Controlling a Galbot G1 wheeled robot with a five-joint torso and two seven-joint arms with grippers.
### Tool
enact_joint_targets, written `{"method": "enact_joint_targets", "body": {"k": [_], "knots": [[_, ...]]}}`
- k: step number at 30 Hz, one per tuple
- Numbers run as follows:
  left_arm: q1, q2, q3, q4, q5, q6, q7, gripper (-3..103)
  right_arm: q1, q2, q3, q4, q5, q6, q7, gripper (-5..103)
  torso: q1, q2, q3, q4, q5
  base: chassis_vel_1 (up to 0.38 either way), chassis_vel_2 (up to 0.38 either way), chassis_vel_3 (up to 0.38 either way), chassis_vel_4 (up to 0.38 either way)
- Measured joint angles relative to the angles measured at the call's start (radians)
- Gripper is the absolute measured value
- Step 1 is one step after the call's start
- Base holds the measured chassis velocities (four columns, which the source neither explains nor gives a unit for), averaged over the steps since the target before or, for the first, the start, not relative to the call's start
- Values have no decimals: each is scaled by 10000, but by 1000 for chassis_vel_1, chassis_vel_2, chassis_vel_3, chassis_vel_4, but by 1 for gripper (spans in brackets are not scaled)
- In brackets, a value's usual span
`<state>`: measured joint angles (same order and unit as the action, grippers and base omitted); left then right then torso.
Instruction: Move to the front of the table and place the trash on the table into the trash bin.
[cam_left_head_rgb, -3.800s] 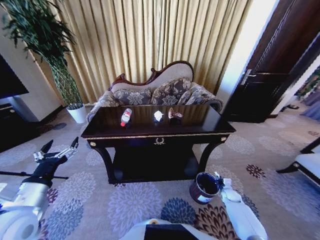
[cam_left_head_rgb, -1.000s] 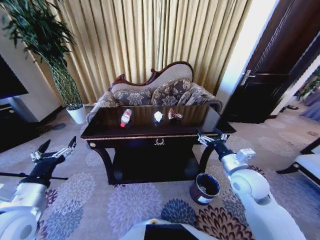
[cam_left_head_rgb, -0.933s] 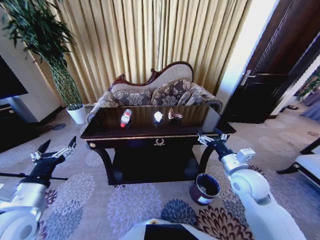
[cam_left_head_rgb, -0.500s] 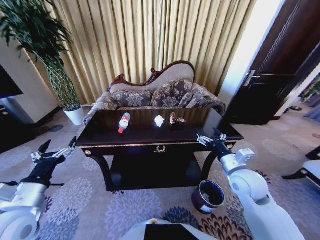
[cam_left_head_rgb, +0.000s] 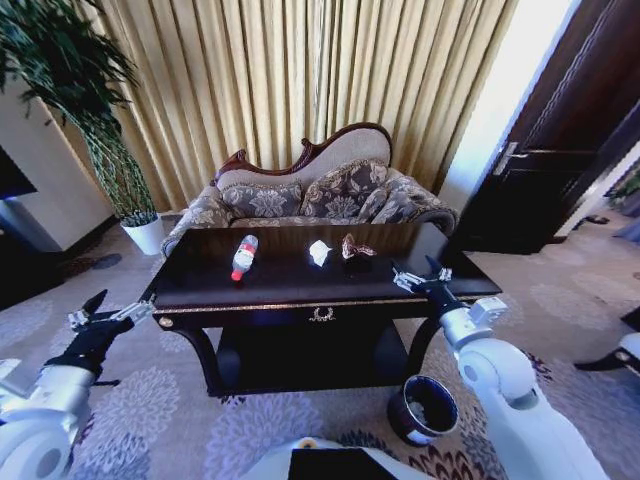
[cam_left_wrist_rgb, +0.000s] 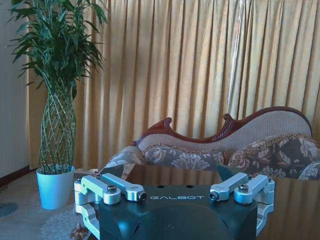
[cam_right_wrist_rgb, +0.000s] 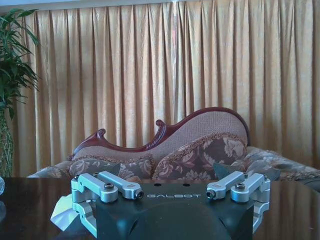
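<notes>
The glossy dark-brown table (cam_left_head_rgb: 290, 287) with gold trim stands close in front of me. On its top lie a clear bottle with a red label (cam_left_head_rgb: 243, 257), a white paper wad (cam_left_head_rgb: 319, 251) and a brown-pink wrapper (cam_left_head_rgb: 354, 247). The dark round trash bin (cam_left_head_rgb: 423, 410) stands on the carpet by the table's front right leg. My right gripper (cam_left_head_rgb: 420, 275) is open, hovering over the table's front right part, short of the wrapper. My left gripper (cam_left_head_rgb: 108, 317) is open, raised above table height, off the table's front left corner. The right wrist view shows the paper wad (cam_right_wrist_rgb: 62, 212) beside the open right gripper (cam_right_wrist_rgb: 166, 170).
A patterned sofa (cam_left_head_rgb: 315, 195) stands right behind the table, with gold curtains behind it. A tall plant in a white pot (cam_left_head_rgb: 148, 233) is at the back left. A dark door (cam_left_head_rgb: 545, 170) is on the right. Floral carpet lies around the table.
The whole view has shifted as I came closer to the table. The right arm rose from beside the bin to the table's front right edge earlier. Both grippers stay open.
</notes>
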<state>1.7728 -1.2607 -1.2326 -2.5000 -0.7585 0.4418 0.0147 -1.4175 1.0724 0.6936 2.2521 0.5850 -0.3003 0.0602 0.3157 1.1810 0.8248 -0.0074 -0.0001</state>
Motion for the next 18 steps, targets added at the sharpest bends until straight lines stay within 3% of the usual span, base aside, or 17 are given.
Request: {"method": "enact_joint_targets", "body": {"k": [11,15,18], "knots": [[12,-42,12,0,-4,-83,6,100,393,-670,-589,-334,1414,-108,0,100,0,0,-1,0,1,-59,53,56,-56],[52,-73,-23,0,-8,-124,8,100,1007,-1359,-962,-932,2028,-235,0,100,-5,3,-2,0,1,0,0,0,0],[128,-146,-27,0,-3,-348,25,100,1834,-2328,-1564,-1718,2562,-282,-129,100,-3,2,-1,1,2,0,0,0,0]]}}
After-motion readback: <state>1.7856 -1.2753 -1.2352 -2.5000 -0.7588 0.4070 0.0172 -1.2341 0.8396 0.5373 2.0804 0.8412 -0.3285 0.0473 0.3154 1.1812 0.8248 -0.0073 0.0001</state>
